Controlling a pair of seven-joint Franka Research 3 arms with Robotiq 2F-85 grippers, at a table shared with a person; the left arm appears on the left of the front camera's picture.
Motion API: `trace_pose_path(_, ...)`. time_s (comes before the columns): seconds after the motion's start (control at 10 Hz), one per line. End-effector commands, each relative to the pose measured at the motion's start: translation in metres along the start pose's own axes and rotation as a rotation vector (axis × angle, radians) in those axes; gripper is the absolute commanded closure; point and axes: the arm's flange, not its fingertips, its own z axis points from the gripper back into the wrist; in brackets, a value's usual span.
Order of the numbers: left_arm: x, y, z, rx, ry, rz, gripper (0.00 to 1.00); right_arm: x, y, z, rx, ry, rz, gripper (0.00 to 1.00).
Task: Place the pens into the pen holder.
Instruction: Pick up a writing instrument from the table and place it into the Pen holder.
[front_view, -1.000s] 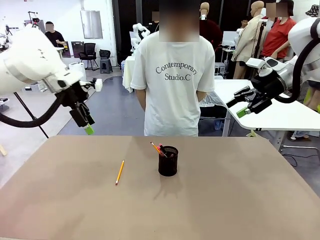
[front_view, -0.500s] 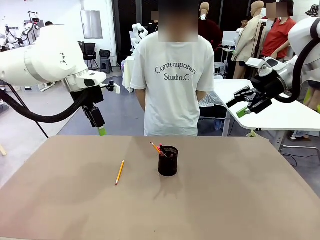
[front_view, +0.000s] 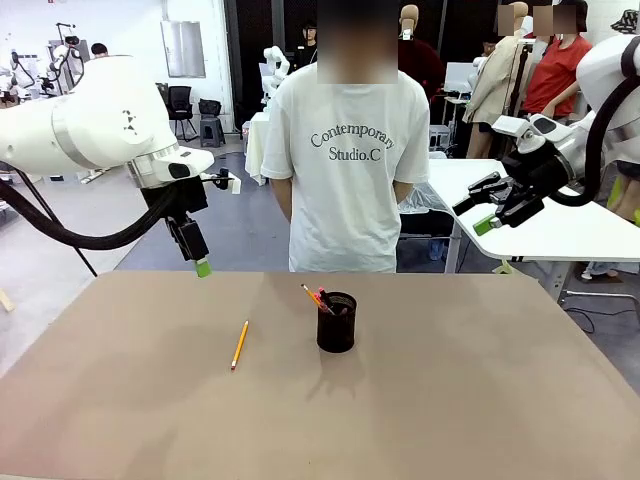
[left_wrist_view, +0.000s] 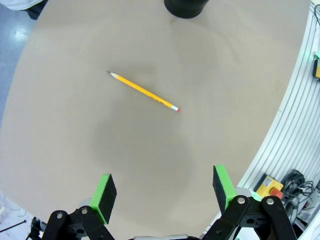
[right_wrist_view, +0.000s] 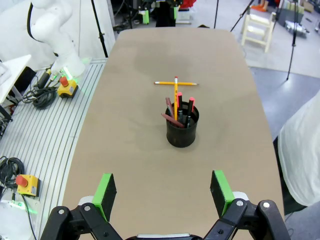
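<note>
Front view: one loose yellow pencil is seen flat on the worktop, between the pen holder and the left edge, clear of the holder. The holder is stood upright near the middle of the worktop, slightly toward the far edge. The other pens are already stood in it and leaned on its rim, so the task is judged nearly done, with one pencil left.

The left claw is held above the far-left part of the worktop, pointed down, jaws apart, nothing gripped. In the left wrist view the pencil is framed ahead of the open fingers, so a pickup approach is judged to be in hand. The right claw is parked high above the right part of the worktop, jaws apart and empty, probably kept out of the way. A person is stood at the far edge with hands not seen.

Materials: the pencil is slim, with a dark sharpened tip and a pink eraser end, and lies low, so a tight pinch is likely needed. The holder is a black mesh cylinder. Dark red sticks and a yellow pencil are seen inside it in the right wrist view. The worktop is matte tan and smooth. The claw pads are green.
</note>
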Motion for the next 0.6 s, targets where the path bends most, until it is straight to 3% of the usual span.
trace_pose_path(0.0,0.014,-0.002,0.003,-0.061,0.202,0.114,0.0,0.005,0.0,0.001,0.006,0.001,-0.014,0.0)
trace_pose_path(0.2,0.041,-0.013,-0.002,-0.103,0.389,0.213,0.0,0.005,0.0,0.001,0.006,0.001,-0.014,0.0)
trace_pose_path(0.4,0.07,-0.017,-0.009,-0.109,0.508,0.393,0.0,0.005,0.0,0.001,0.006,0.001,-0.014,0.0)
trace_pose_path(0.5,0.08,-0.019,-0.013,-0.131,0.518,0.443,0.0,0.005,0.0,0.001,0.006,0.001,-0.014,0.0)
